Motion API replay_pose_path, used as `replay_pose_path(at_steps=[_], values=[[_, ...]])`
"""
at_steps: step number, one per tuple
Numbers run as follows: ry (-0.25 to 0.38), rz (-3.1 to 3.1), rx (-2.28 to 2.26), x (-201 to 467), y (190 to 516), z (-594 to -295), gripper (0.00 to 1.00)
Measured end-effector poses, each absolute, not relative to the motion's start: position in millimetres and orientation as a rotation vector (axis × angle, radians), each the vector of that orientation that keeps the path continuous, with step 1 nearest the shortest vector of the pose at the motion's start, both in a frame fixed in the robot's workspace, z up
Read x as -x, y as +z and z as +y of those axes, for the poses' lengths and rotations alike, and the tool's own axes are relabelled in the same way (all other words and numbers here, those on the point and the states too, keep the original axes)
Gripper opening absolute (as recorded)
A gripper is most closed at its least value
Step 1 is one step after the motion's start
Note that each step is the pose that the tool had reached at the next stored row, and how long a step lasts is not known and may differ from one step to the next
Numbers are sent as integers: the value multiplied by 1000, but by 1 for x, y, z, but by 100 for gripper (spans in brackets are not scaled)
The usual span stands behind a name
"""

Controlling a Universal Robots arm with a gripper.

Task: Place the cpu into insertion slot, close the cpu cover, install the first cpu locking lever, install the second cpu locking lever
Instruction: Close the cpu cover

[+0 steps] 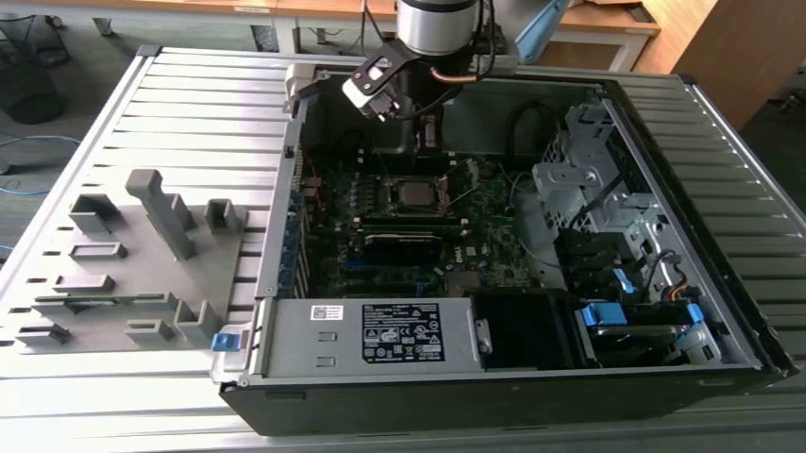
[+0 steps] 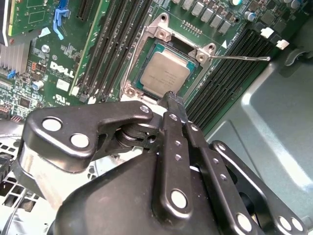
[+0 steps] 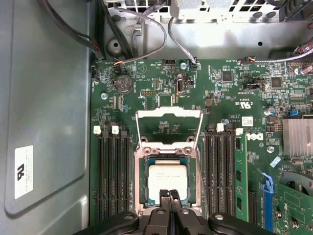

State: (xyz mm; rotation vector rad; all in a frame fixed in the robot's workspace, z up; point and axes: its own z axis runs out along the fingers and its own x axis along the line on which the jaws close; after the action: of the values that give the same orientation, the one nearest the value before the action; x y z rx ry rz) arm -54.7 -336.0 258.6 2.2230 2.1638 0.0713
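Right up close is the black linkage of the gripper (image 2: pixel 172 98). Its two fingers are pressed together with nothing between them. That's a closed tip, a shape that suits nudging or pushing more than grasping, I'd say. The tip sits right at the near edge of the socket (image 3: pixel 143 182); whether it touches the metal rim, I cannot tell.

Now the chip (image 3: pixel 167 178): it lies flat in the socket, silver top up and square with the rim. So the placing step looks done!

The cover (image 3: pixel 168 113) is open, tipped back on its hinge at the far side of the socket, away from the gripper. That is why the chip sits fully bare, with green board (image 3: pixel 146 83) showing through the cover's big middle opening.

In the second wrist view a thin wire lever (image 2: pixel 239 58) sticks out sideways over the memory slots (image 2: pixel 225 78), unlatched. By my reading it has to hang loose like that for the cover to stand up.

From the exterior view, the arm (image 1: pixel 435 28) reaches down into the open computer case (image 1: pixel 504 396). The case lies on its side on a slatted table (image 1: pixel 126 113), which puts the board face up for work from above.
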Motion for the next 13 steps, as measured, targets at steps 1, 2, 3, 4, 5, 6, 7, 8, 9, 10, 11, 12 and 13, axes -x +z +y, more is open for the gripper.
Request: replay_pose_path(at_steps=[1,2,3,4,5,6,7,8,9,10,11,12,13], values=[[71,2164,-2223,54,259,-336,11],[71,2164,-2223,53,259,-336,11],[72,2164,-2223,51,258,-336,11],[72,2164,-2223,49,258,-336,11],[72,2164,-2223,47,258,-336,11],[72,2164,-2223,45,258,-336,11],[72,2164,-2223,43,258,-336,11],[72,2164,-2223,41,258,-336,11],[72,2164,-2223,38,258,-336,11],[72,2164,-2223,36,258,-336,11],[72,2164,-2223,34,258,-336,11],[72,2164,-2223,32,258,-336,11],[72,2164,-2223,30,258,-336,11]])
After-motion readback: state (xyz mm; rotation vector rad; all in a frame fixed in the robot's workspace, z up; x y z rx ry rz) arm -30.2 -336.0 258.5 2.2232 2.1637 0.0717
